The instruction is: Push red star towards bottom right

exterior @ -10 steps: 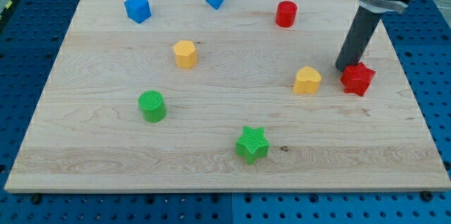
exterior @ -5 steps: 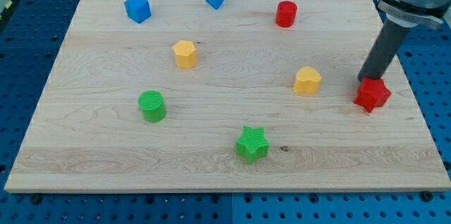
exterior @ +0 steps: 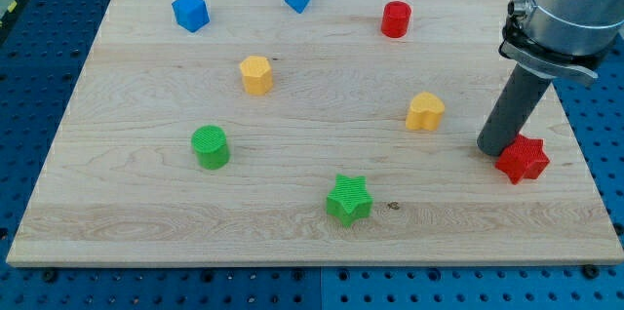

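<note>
Red is the colour to watch: the red star (exterior: 522, 159) lies close to the wooden board's (exterior: 292, 213) right edge, a little below the middle of that edge, and my tip (exterior: 494, 149) stands just at the star's upper-left side, touching it or very nearly so. To do this push well, I would keep the rod behind the star on that upper-left side and drive on a diagonal down and to the view's right, slowly, since a star can spin off a round rod and the edge is close. There is no claw here at all, only the straight dark rod, so nothing opens or closes and nothing is held; the contact is a bare nudge. Taking the star as the landmark and going from near to far: the yellow block sits to its upper left, the green star down and left, and the red cylinder (exterior: 395, 19) far above and left.
</note>
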Tool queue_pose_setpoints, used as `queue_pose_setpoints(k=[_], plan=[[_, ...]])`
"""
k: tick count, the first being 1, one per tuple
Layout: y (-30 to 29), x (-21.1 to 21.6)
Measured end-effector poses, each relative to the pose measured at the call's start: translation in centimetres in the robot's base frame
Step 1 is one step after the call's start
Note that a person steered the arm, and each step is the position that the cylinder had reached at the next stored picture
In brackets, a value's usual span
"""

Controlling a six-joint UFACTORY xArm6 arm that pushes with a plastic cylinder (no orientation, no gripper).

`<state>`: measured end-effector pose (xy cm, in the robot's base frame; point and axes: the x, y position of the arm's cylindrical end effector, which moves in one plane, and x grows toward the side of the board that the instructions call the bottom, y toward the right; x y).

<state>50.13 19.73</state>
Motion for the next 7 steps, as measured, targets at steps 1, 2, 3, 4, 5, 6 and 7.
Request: queue_pose_setpoints(k=[1,2,3,4,5,6,7], plan=[[1.4,-1.0],[1.4,-1.1],[2.3,-1.2],[2.3,0.2],[2.3,0.4],[3.1,-1.9],[4.0,-1.3]])
